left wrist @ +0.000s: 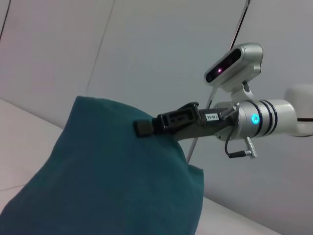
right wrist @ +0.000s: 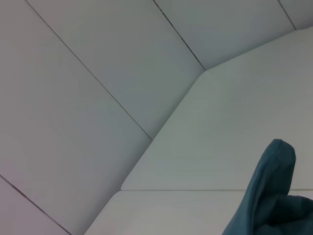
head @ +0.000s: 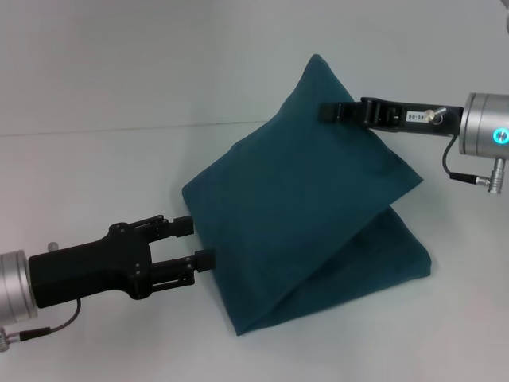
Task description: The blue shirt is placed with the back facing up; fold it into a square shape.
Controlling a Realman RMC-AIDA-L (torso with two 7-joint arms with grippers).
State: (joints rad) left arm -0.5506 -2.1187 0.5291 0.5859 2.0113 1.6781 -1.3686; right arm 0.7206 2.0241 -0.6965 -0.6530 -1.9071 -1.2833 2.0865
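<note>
The blue shirt (head: pixel 302 207) is a dark teal bundle on the white table, with its upper layer pulled up into a peak. My right gripper (head: pixel 326 111) is shut on the cloth just below that peak and holds it raised. It also shows in the left wrist view (left wrist: pixel 143 128), pinching the shirt (left wrist: pixel 112 181). My left gripper (head: pixel 199 243) is open at the shirt's lower left edge, its fingertips raised clear of the cloth. A fold of the shirt (right wrist: pixel 274 196) shows in the right wrist view. No lettering shows on the shirt.
The white table (head: pixel 95 183) spreads around the shirt and meets a pale wall (head: pixel 159 64) behind it. The shirt's lower layer lies flat toward the front right (head: pixel 398 263).
</note>
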